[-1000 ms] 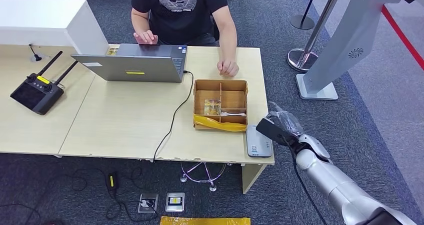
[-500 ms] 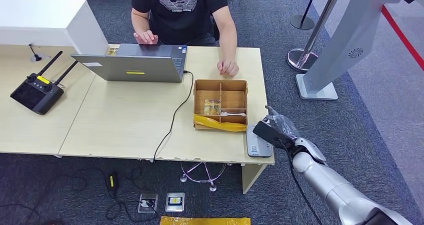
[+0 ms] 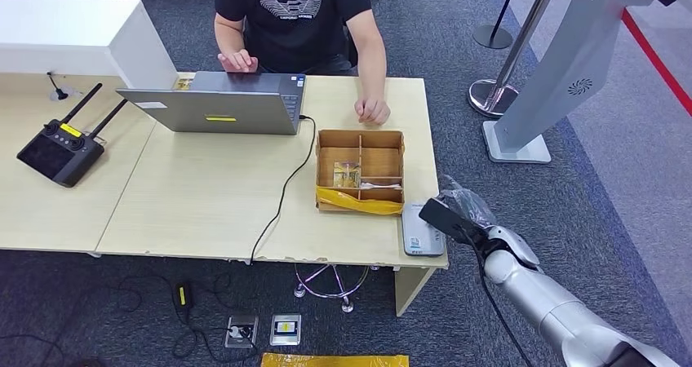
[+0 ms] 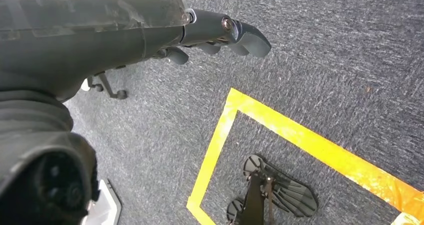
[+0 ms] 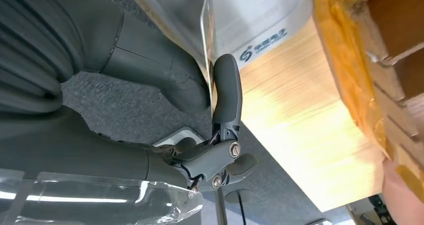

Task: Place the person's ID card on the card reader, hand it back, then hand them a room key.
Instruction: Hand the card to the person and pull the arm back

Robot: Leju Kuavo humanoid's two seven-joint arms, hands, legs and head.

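Note:
My right hand (image 3: 467,210) pinches the ID card (image 3: 438,217) just off the table's front right corner. The card hangs over the right edge of the grey card reader (image 3: 417,236); whether it touches I cannot tell. In the right wrist view the card (image 5: 207,30) shows edge-on between the thumb and a dark finger (image 5: 227,87), with the reader (image 5: 260,20) right behind it. My left hand (image 4: 220,32) hangs over the carpet, fingers apart, holding nothing. The person's hand (image 3: 371,110) rests on the table behind the cardboard box (image 3: 360,143).
The divided cardboard box, yellow tape along its front, holds a clear item (image 3: 347,174) and a white one (image 3: 380,186). A laptop (image 3: 219,102) with a black cable and a black remote controller (image 3: 59,151) lie further left. A grey kiosk stand (image 3: 555,73) and a barrier post stand to the right.
My right hand with the card has sunk slightly toward the table's front corner beside the reader. The person and the things on the table have not moved.

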